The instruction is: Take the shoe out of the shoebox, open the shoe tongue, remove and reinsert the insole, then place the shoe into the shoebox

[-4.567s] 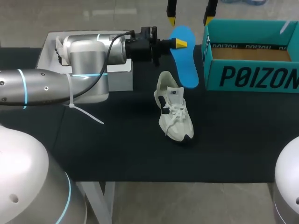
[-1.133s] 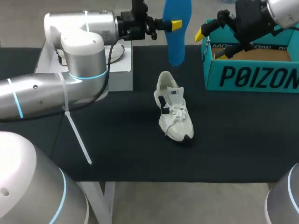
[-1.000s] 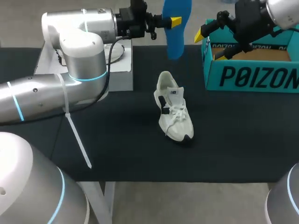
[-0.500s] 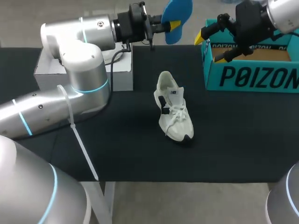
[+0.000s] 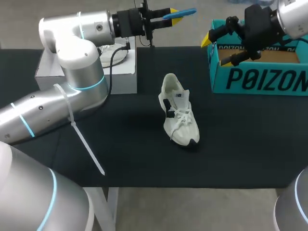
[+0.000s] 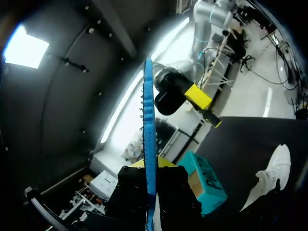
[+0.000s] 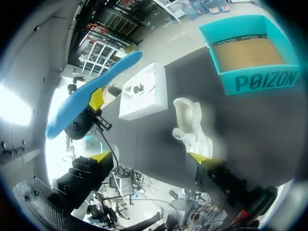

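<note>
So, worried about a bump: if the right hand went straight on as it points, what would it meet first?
Most likely the shoe on the table, or bare table just beside it; depth is unclear.

Pale lace-up sneaker sole obstacle mid black table, open passage either side, open-topped teal cardboard shoebox right rear, right gripper spread over its left corner, white box and left arm blocking left rear, blue insole overhead.
</note>
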### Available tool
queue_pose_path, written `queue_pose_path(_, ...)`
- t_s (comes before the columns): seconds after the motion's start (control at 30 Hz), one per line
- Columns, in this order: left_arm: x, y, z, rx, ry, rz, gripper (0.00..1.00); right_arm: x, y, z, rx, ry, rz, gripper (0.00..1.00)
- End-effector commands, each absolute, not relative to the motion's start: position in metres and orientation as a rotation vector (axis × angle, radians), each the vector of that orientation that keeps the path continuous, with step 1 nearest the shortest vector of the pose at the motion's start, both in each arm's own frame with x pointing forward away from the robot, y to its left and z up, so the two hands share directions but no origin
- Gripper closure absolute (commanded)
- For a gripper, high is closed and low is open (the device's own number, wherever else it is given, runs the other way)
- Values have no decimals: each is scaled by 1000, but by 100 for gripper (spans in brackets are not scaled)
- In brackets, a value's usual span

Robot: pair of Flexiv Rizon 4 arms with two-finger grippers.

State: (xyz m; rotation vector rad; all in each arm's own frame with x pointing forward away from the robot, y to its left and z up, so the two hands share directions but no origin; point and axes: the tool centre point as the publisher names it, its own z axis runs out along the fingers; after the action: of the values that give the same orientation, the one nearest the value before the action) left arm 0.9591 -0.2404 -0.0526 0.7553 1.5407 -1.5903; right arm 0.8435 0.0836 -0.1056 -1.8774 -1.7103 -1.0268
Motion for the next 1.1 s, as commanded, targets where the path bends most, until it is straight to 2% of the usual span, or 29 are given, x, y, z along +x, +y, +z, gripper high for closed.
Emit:
queue_pose_path(0.03, 970, -235, -48, 1817, 566, -744, 100, 845, 86, -108, -1874, -1708, -1032, 0)
queue_pose_path(0.53, 966, -245, -80, 1842, 304, -471, 100, 865, 83, -95, -1778, -1439, -1333, 0)
queue_pose_path(0.8, 963, -248, -88, 1807, 359, -570, 100, 880, 97, -77, -1653, -1513, -1358, 0)
queue_pose_path(1.1, 957, -252, -75, 1516, 741, -823, 100, 881, 104, -82, -1619, -1543, -1326, 0)
